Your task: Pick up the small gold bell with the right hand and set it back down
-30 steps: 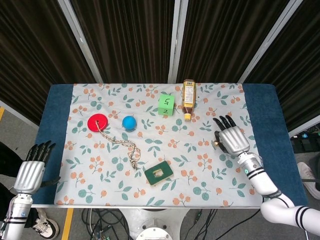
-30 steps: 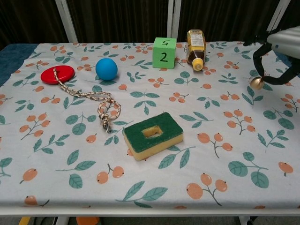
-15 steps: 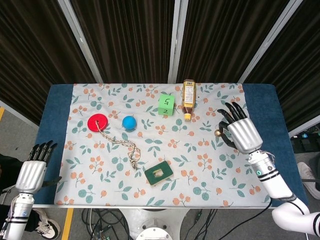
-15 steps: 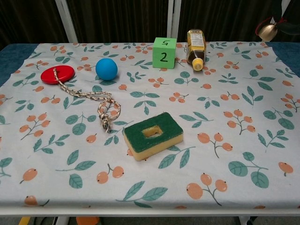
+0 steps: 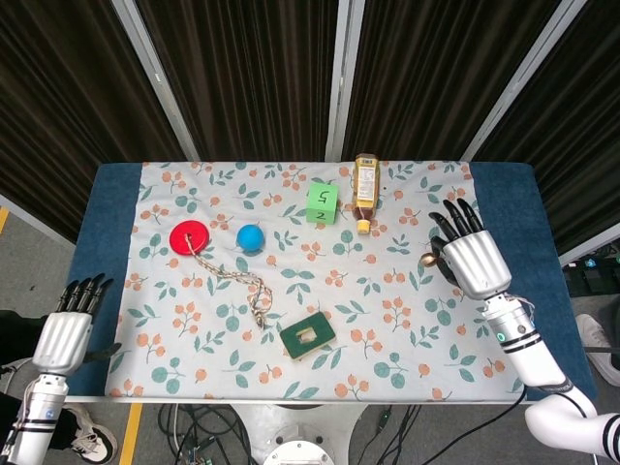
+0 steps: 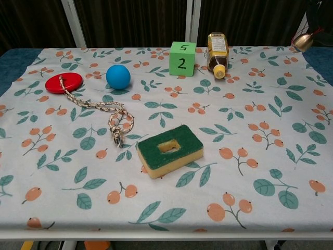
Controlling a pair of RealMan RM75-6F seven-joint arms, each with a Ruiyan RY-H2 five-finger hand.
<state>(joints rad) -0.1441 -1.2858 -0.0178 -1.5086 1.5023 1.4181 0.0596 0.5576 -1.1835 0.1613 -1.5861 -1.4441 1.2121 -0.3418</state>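
Note:
My right hand (image 5: 469, 260) is raised above the right side of the table and holds the small gold bell (image 5: 427, 259) at its thumb side. In the chest view only the bell (image 6: 302, 41) and a dark bit of the hand show at the top right corner, well above the cloth. My left hand (image 5: 64, 334) hangs off the table's left front corner with its fingers straight and nothing in it.
On the floral cloth (image 5: 387, 310) lie a red disc (image 5: 189, 237) with a braided rope (image 5: 247, 286), a blue ball (image 5: 250, 237), a green numbered cube (image 5: 322, 202), a lying amber bottle (image 5: 365, 189) and a green-topped sponge (image 5: 308, 335).
My right hand has lifted the bell off the cloth and carried it up and slightly right. My left hand has sunk a little.

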